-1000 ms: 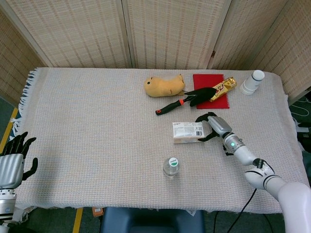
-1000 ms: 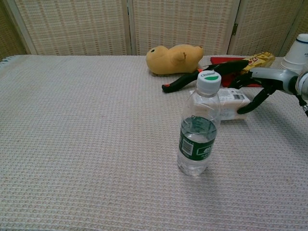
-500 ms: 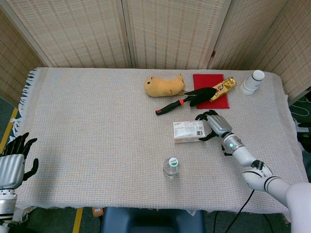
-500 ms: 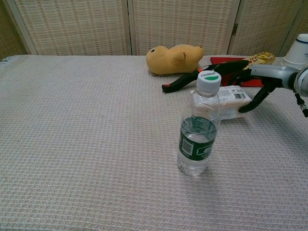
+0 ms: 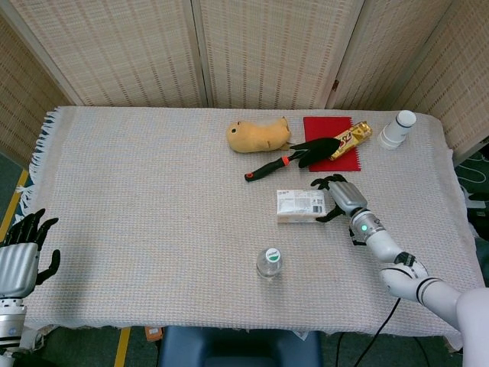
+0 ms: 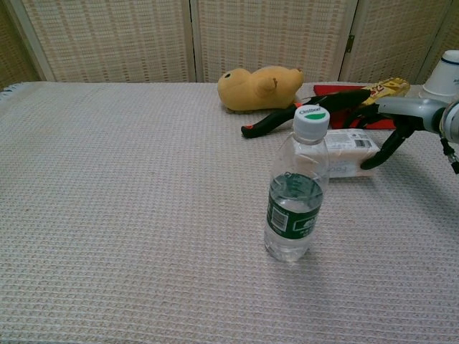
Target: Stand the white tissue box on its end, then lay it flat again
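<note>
Gripping the white tissue box [image 5: 301, 206] at its end, right hand [image 5: 341, 196] fingers wrapping it, still lying flat. Next, judging: leaving it flat and drawing the hand away, avoiding the trowel [image 5: 294, 156].

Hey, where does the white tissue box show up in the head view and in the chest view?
Head view: the white tissue box lies flat right of centre, just below the black garden trowel, with the right hand at its right end.
Chest view: the box sits right of middle, partly hidden behind the water bottle.
Shared landmark: the yellow plush toy, beyond the box in both.
</note>
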`<state>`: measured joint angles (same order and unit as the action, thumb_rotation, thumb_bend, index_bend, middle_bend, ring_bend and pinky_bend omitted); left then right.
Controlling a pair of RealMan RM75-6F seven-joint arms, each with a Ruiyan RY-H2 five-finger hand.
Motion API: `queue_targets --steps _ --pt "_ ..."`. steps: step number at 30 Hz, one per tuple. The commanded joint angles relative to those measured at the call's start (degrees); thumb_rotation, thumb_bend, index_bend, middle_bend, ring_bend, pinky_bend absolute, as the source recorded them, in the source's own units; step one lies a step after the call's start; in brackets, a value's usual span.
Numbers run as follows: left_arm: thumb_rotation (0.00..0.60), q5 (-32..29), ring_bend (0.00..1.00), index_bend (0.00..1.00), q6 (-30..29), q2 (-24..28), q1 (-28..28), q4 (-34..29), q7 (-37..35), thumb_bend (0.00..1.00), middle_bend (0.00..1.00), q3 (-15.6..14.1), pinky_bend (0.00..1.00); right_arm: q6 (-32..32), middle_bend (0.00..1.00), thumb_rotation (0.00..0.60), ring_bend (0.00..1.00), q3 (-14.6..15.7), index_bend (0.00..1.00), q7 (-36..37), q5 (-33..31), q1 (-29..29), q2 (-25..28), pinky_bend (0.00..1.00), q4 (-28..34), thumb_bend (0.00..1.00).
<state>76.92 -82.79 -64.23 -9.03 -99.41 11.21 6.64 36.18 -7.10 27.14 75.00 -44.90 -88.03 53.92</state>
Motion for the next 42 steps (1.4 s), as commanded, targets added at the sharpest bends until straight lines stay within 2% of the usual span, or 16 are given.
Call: queue_targets --steps 1,7,13,21,24,26,28,30,33,35,37,39,42 --pt "0.6 0.0 0.0 0.18 -0.02 0.04 0.02 -0.02 -0.05 0.48 0.0 0.0 0.1 -0.21 0.37 0.6 0.28 -0.2 0.22 -0.2 -0.19 0.05 0.0 0.0 0.15 0.0" --pt "0.6 -0.02 0.0 0.18 -0.08 0.15 0.06 -0.12 -0.07 0.48 0.0 -0.01 0.1 -1.09 0.31 0.6 0.24 -0.35 0.16 -0.65 -0.35 0.08 0.52 0.0 0.97 0.0" --pt "0.6 -0.04 0.0 0.18 0.08 0.17 0.0 -0.15 0.02 0.48 0.0 -0.07 0.1 -3.45 0.16 0.6 0.1 -0.4 0.01 -2.41 -1.46 -0.24 2.0 0.0 2.53 0.0" --pt "0.6 -0.12 0.0 0.18 0.28 0.14 -0.1 -0.22 0.29 0.48 0.0 -0.15 0.1 -3.73 0.05 0.6 0.0 -0.98 0.0 -4.21 -2.66 0.08 3.49 0.0 4.73 0.0" --pt "0.6 -0.13 0.0 0.18 0.25 0.16 -0.07 -0.16 0.21 0.48 0.0 -0.15 0.1 -2.51 0.01 0.6 0.0 -1.13 0.0 -4.37 -2.56 0.99 5.73 0.0 7.84 0.0" --pt "0.6 -0.24 0.0 0.18 0.14 0.23 -0.02 -0.13 0.03 0.48 0.0 -0.06 0.1 -0.86 0.0 0.6 0.0 -0.96 0.0 -3.99 -1.99 2.47 9.39 0.0 12.78 0.0" --pt "0.6 -0.54 0.0 0.18 0.23 0.32 -0.01 -0.11 -0.2 0.48 0.0 0.06 0.1 2.76 0.0 0.6 0.0 -0.86 0.0 -3.07 -0.81 4.97 14.37 0.0 19.5 0.0" --pt "0.6 -0.7 0.0 0.18 0.47 0.39 -0.1 -0.09 -0.48 0.48 0.0 0.13 0.1 9.61 0.0 0.6 0.0 -0.97 0.0 -2.72 1.1 8.39 18.04 0.0 24.95 0.0" --pt "0.6 -0.6 0.0 0.18 0.66 0.28 -0.22 0.06 -0.46 0.48 0.0 0.06 0.1 27.75 0.01 0.6 0.05 -1.88 0.0 -7.33 2.99 16.33 18.53 0.0 30.06 0.0" --pt "0.6 -0.38 0.0 0.18 0.61 0.13 -0.25 0.07 -0.36 0.48 0.0 -0.02 0.1 36.69 0.03 0.6 0.1 -0.53 0.0 -15.11 3.88 21.08 17.55 0.0 32.68 0.0" --pt "0.6 -0.24 0.0 0.18 0.54 -0.01 -0.25 0.08 -0.17 0.48 0.0 -0.1 0.1 42.48 0.05 0.6 0.1 1.78 0.0 -23.58 4.78 25.03 17.07 0.0 34.61 0.0" --pt "0.6 -0.32 0.0 0.18 0.61 -0.11 -0.26 0.02 -0.02 0.48 0.0 -0.16 0.1 45.42 0.05 0.6 0.1 3.87 0.0 -29.81 4.88 27.88 16.61 0.0 35.03 0.0" --pt "0.6 -0.47 0.0 0.18 0.96 -0.29 -0.39 0.09 0.51 0.48 0.0 -0.31 0.1 46.78 0.05 0.6 0.09 6.07 0.0 -33.84 2.8 31.57 16.75 0.0 34.64 0.0"
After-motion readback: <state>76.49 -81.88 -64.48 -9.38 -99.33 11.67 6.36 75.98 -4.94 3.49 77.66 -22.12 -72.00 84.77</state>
